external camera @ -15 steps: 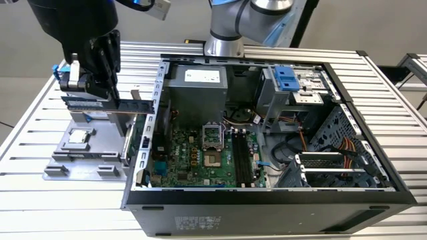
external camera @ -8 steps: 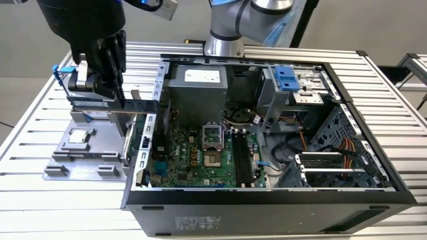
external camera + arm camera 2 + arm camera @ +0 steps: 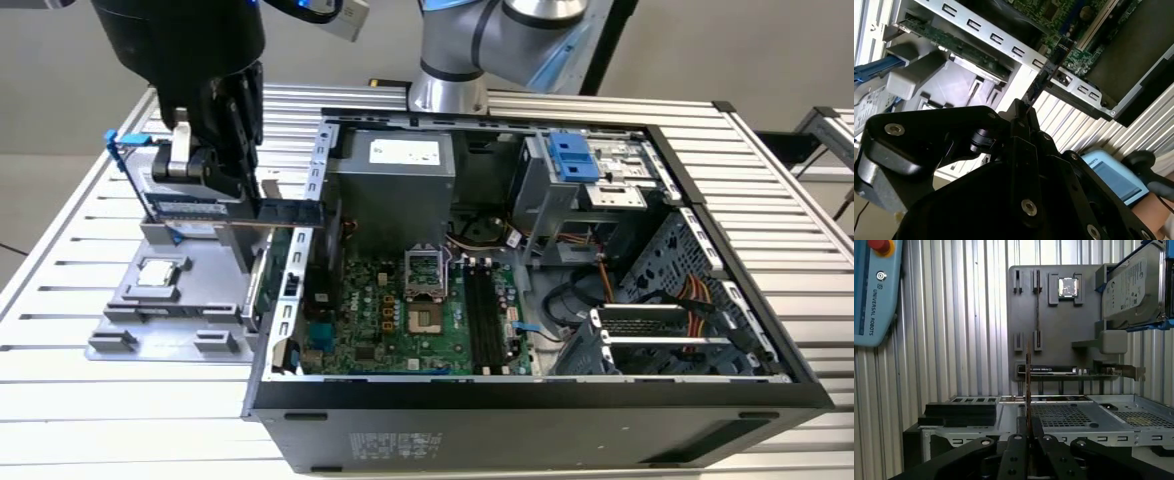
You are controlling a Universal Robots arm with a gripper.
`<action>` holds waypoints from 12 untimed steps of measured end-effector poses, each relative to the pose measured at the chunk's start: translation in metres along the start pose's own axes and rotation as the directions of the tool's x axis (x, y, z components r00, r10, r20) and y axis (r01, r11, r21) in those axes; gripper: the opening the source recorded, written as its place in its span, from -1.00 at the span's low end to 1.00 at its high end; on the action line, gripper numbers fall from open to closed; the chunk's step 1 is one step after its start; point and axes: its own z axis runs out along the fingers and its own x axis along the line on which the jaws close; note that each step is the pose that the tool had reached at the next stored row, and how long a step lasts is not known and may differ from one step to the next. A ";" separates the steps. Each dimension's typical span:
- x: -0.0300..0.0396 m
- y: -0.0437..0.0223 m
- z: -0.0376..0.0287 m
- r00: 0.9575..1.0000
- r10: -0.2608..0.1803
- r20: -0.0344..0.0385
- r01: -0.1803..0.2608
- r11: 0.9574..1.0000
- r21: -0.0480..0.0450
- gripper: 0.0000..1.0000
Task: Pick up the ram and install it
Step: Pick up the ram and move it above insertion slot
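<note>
One thin stick, the ram point(image 3: 1028, 385), sits clamped edge-on in my closed pincer point(image 3: 1029, 426), over the grey holder tray point(image 3: 174, 320) at nine o'clock of the open computer case point(image 3: 561, 430) in the exterior view. My hold looks narrow, I judge: clipping the case wall point(image 3: 318, 170) toward the memory slots point(image 3: 486, 320), at four o'clock from me, could twist it crooked.

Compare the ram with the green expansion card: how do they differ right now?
The ram is clamped in the claw, held off the grey holder; the expansion card sits slotted in that holder. The ram is a bare narrow stick; the card carries a metal bracket. Both are flat circuit boards.
</note>
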 end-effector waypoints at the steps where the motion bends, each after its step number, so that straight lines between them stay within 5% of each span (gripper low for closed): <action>1: 0.0000 -0.0009 0.0000 1.000 0.000 0.000 0.000 1.000 0.000 -1.00; 12: -0.0004 -0.0102 -0.0001 1.000 0.000 0.000 0.000 1.000 0.000 -1.00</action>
